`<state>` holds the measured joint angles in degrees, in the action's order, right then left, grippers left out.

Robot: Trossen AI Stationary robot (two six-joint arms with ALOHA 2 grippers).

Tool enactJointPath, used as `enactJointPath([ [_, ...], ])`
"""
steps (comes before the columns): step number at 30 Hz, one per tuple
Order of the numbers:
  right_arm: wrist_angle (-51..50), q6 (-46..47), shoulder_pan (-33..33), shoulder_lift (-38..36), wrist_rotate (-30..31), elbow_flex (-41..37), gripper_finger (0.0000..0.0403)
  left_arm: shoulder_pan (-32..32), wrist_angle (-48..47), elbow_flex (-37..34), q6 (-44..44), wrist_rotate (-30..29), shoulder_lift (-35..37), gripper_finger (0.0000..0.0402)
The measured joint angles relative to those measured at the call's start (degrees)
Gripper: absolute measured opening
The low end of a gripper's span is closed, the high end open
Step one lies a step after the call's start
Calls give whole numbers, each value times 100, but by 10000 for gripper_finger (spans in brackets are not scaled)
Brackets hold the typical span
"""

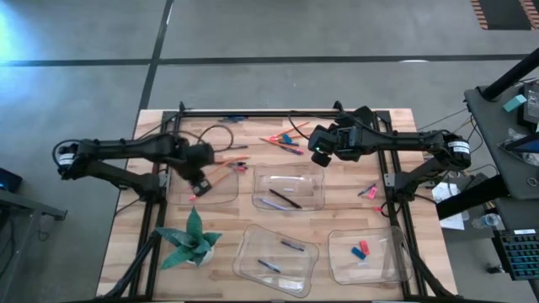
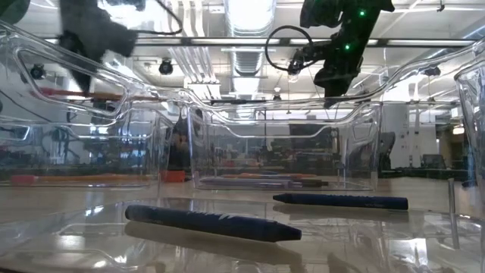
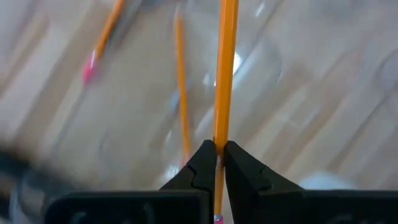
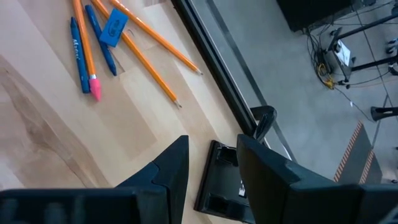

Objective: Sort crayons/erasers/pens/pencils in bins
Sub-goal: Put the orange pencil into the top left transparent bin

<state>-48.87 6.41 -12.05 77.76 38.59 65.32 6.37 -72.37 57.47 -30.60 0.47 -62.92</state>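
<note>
Left wrist view shows the left gripper (image 3: pixel 216 163) with its fingers (image 3: pixel 200 169) pinched tight on an orange pencil (image 3: pixel 225 74), over a clear bin (image 1: pixel 205 187) at the counter's (image 1: pixel 421 181) left, where another pencil (image 3: pixel 181 87) lies. From above, that bin sits beside a second bin (image 1: pixel 289 187) holding dark sticks. The right gripper (image 4: pixel 211 163) hovers near the counter's far edge, fingers partly apart and empty, close to loose pencils (image 4: pixel 146 59), blue sticks (image 4: pixel 76 53) and a blue eraser (image 4: pixel 114 29).
</note>
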Motion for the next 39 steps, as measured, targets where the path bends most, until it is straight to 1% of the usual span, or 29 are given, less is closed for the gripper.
enactJointPath([
  [3,53,0,0,0,0,0,128,-271,-454,-98,-401,232,163,4],
  [6,280,-71,0,0,0,-2,128,-401,-371,-390,-658,239,309,4],
  [11,918,-555,0,0,-1,-2,128,-391,11,-1061,-711,68,314,4],
  [13,1113,-725,0,2,0,-2,128,-387,320,-1321,-668,64,292,7],
  [16,1266,-894,0,3,2,-2,128,-387,793,-1624,-651,78,246,8],
  [19,1326,-898,0,4,2,-2,128,-387,989,-1793,-657,94,193,9],
  [27,1344,-430,-38,9,48,-108,128,-387,1385,-2137,-659,97,-134,10],
  [33,1348,132,-167,13,47,-280,128,-387,1543,-2138,-657,68,-523,11],
  [39,1367,455,-338,13,-64,-354,129,-387,1534,-2112,-649,66,-844,14],
])
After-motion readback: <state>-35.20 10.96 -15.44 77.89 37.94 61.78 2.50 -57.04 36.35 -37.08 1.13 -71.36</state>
